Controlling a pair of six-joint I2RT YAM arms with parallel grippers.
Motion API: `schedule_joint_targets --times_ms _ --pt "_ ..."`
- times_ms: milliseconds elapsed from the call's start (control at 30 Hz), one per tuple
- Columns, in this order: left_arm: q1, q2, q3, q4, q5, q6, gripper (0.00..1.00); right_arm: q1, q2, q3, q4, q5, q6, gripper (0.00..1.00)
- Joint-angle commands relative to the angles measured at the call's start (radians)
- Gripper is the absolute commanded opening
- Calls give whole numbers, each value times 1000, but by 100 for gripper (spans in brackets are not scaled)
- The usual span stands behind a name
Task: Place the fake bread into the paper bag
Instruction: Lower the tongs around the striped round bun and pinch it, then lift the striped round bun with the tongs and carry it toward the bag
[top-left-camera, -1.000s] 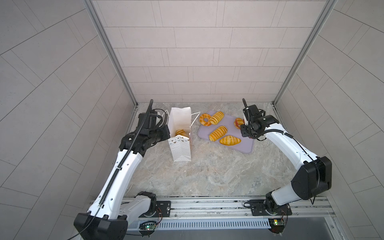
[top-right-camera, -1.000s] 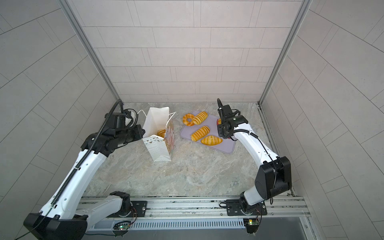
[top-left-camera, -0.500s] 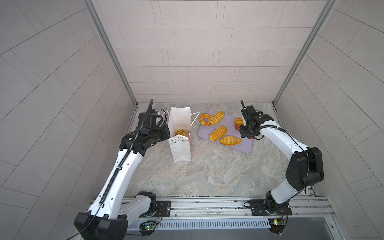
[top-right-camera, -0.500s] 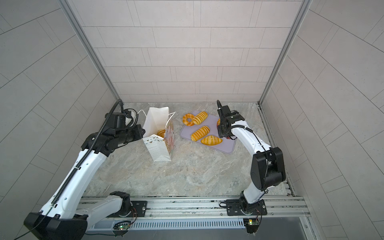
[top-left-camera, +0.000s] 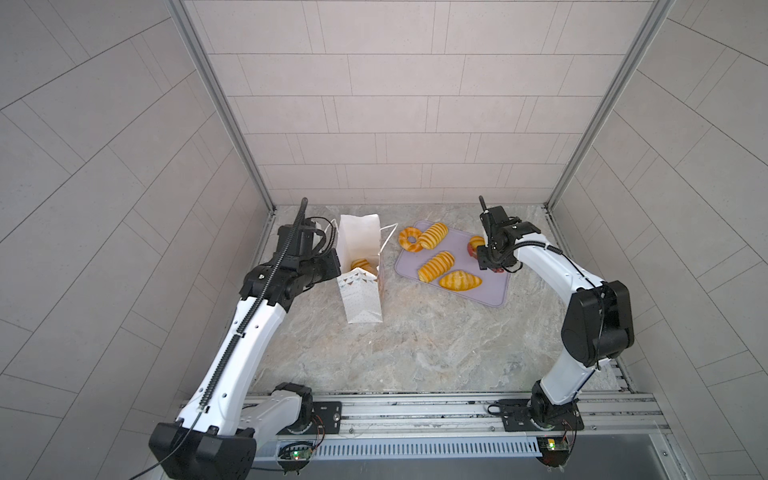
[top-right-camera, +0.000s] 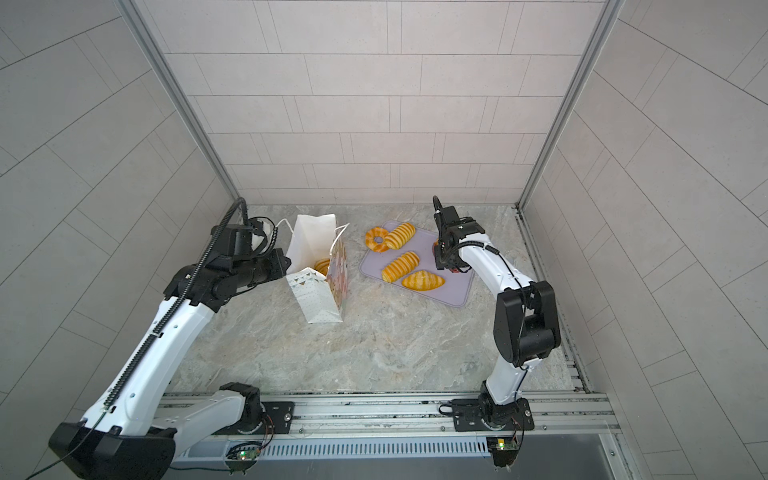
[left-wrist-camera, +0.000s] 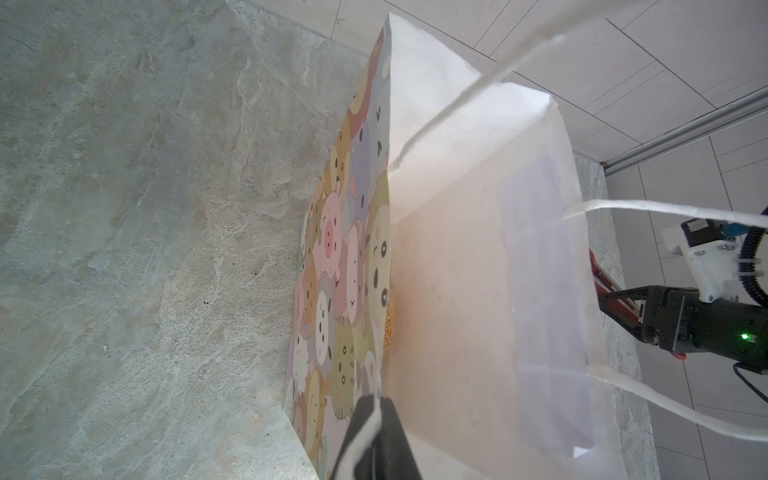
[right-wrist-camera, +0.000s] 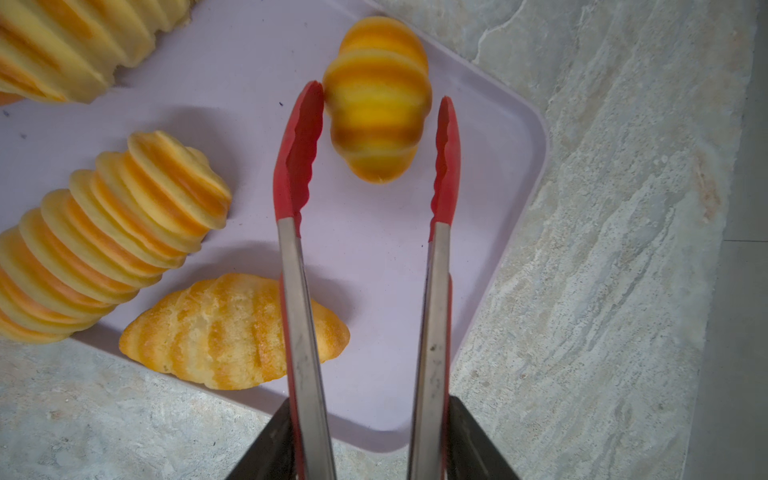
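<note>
Glossy ribbed bread (right-wrist-camera: 376, 99) on smooth tray (right-wrist-camera: 249, 62)

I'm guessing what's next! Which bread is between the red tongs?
The small dark-banded roll near the tray's corner. It alone lies between the tongs' red tips; the other loaves lie outside them.

In a top view, the paper bag (top-left-camera: 360, 297) is seen standing open on the marble bench (top-left-camera: 415, 345), with one striped loaf (top-left-camera: 360, 264) inside. The left claw (top-left-camera: 334, 266) is set at its left rim. Five fake bread pieces (top-left-camera: 436, 266) are laid on the lilac tray (top-left-camera: 492, 293). One small piece (top-left-camera: 477, 241) lies just beside the red-tipped tongs (top-left-camera: 471, 249) under the right claw (top-left-camera: 486, 259).
</note>
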Motion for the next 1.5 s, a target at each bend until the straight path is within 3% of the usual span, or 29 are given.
schedule_joint_targets --times_ms 0,267,500,1300,1467 --pt "-5 5 -8 2 -2 12 8 -9 22 40 -2 6 -6 55" --pt "-4 6 -8 -1 -5 13 8 -15 72 93 -34 -4 11 54" --pt "-4 3 -7 -4 -7 13 8 -15 70 93 -32 8 10 47" --pt "-4 -16 -5 -6 -5 2 8 -16 -157 4 -36 -68 35 39" --pt "-4 -22 -2 -9 -5 0 21 -14 -226 -14 -11 -122 30 39"
